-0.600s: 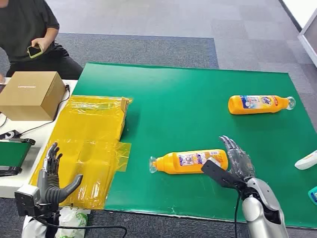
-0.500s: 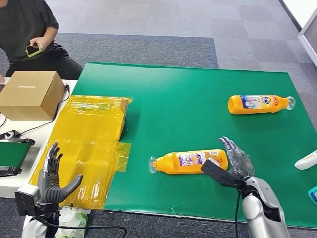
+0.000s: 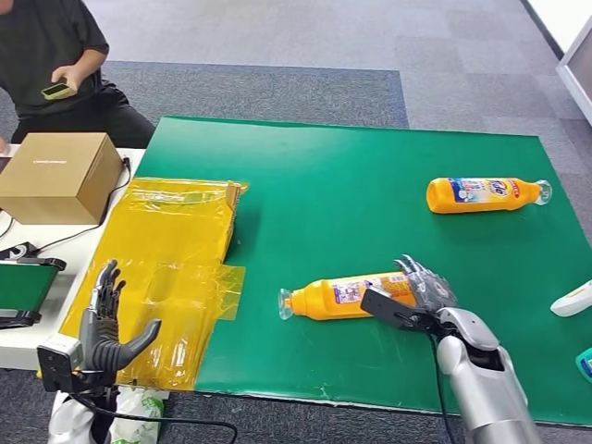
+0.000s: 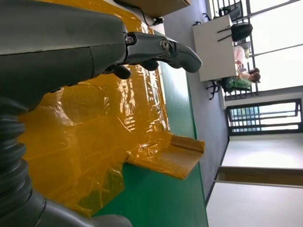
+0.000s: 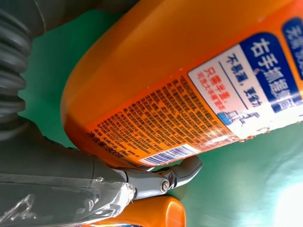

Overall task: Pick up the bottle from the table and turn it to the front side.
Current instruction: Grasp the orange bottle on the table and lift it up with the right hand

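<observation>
- Orange bottle (image 3: 349, 298) lies on its side on the green surface (image 3: 335, 194), cap end pointing to my left, base end at my right hand (image 3: 422, 294).
- My right hand is open at the bottle's base end: fingers (image 3: 419, 275) extend over the far side, thumb on the near side. The right wrist view has the bottle (image 5: 185, 80) right up against the palm, back label with fine print and barcode facing the camera, index finger along its lower edge. The grip is not closed; the bottle looks to be resting on the surface.
- My left hand (image 3: 108, 324) hovers over the near left edge of the surface, above yellow plastic film (image 3: 167, 268); fingers spread, thumb out, holding nothing. The left wrist view has the same fingers (image 4: 161, 49) apart over the film (image 4: 89, 137).
- Second orange bottle (image 3: 485, 194) lies on its side far right on the green surface, cap to my right, well apart from both hands.
- Cardboard box (image 3: 59, 176) sits on a white side table at far left.
- A person in dark clothes sits behind the box holding a phone (image 3: 55, 91).
- A white object (image 3: 573, 299) and a teal one (image 3: 585, 363) sit at the right edge, cut off.
</observation>
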